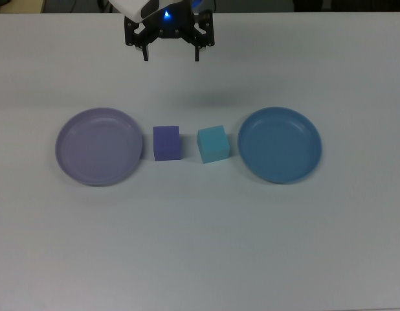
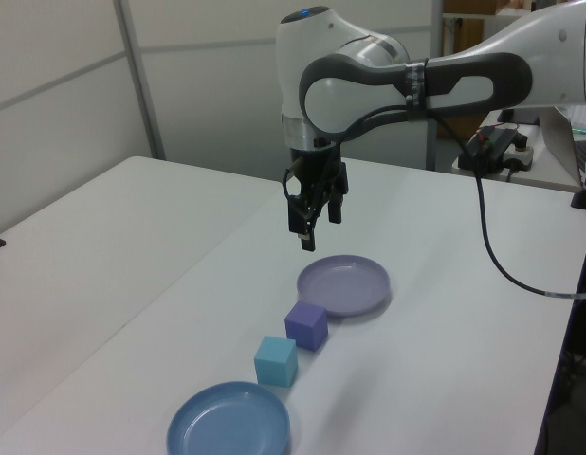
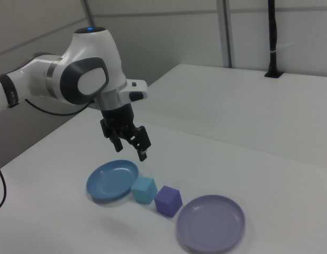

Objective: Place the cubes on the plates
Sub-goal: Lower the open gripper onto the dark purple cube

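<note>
Side by side, matte purple cube [image 1: 167, 142] and teal cube [image 1: 213, 144]; hand [image 1: 170, 56] spread, empty.

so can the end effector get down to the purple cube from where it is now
Probably yes. The end effector hangs open above bare table, and the purple cube sits uncovered between the lavender plate and the teal cube, with a gap on each side.
</note>
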Tool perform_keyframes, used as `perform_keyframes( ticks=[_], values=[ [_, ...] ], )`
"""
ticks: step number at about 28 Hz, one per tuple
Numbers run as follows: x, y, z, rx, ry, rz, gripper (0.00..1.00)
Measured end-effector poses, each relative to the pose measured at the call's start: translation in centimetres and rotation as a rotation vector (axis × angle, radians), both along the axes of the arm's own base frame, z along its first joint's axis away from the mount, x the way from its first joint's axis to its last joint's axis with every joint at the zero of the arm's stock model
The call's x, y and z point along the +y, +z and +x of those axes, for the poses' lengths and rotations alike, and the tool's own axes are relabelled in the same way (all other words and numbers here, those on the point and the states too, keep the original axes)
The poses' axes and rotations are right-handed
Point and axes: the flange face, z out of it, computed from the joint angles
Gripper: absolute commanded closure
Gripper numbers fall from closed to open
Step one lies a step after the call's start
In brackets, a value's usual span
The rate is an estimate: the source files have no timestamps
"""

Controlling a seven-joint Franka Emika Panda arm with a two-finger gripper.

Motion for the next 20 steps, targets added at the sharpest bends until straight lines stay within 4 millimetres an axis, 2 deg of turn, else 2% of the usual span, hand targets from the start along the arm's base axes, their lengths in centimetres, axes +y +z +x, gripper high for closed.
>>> perform_keyframes(
  ticks=[3, 6, 15, 17, 20],
  values=[
    [-0.2, -0.3, 0.1, 0.005, -0.002, -0.009, 0.00],
    [-0.7, -2.0, 0.8, 0.022, 0.011, -0.045, 0.00],
    [-0.9, -11.7, 4.9, 0.058, 0.092, -0.083, 0.00],
    [-0.8, -14.2, 5.6, 0.047, 0.101, -0.084, 0.00],
    [-0.8, -16.7, 6.0, 0.029, 0.107, -0.084, 0.00]
  ],
)
